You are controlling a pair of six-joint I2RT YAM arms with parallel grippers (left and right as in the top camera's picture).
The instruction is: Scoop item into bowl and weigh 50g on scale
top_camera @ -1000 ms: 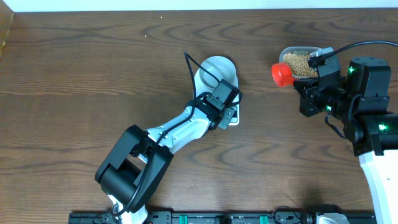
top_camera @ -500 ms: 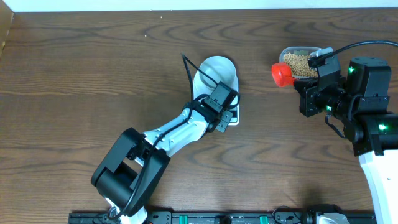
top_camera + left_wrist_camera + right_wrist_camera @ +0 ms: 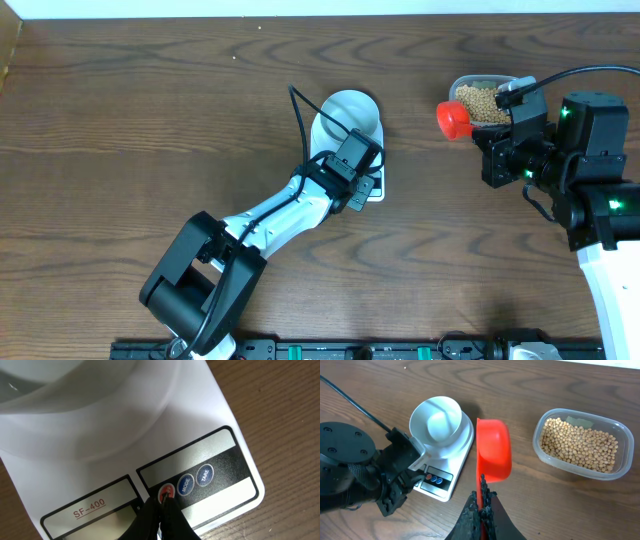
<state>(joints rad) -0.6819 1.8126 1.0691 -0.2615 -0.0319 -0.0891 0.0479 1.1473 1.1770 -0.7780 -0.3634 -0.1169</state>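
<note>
**While closed fingertips rest on a scale button: bench items**

Left gripper (image 3: pixel 164 504): fingers pinched together, tip on the round red button (image 3: pixel 166 492) of the flat white rectangular scale (image 3: pixel 220 420).
Bowl (image 3: pixel 436 419): round, smooth, pale, seated on the scale.
Right gripper (image 3: pixel 482 505): clamped on the handle of a glossy red plastic scoop (image 3: pixel 494 450).
Beans (image 3: pixel 580 442): small round tan grains in a clear rounded-rectangular tub (image 3: pixel 626 435) on the wood-grain table (image 3: pixel 150 120).

One scale (image 3: pixel 455 455) with three round buttons (image 3: pixel 185 483): one red, two blue. One bowl (image 3: pixel 436 422). One clear tub (image 3: pixel 536 437) of beans (image 3: pixel 580 447), too many to count. One red scoop (image 3: pixel 493 450). One left gripper (image 3: pixel 162 504) and one right gripper (image 3: pixel 481 502), two in all. One table (image 3: pixel 150 120).
</note>
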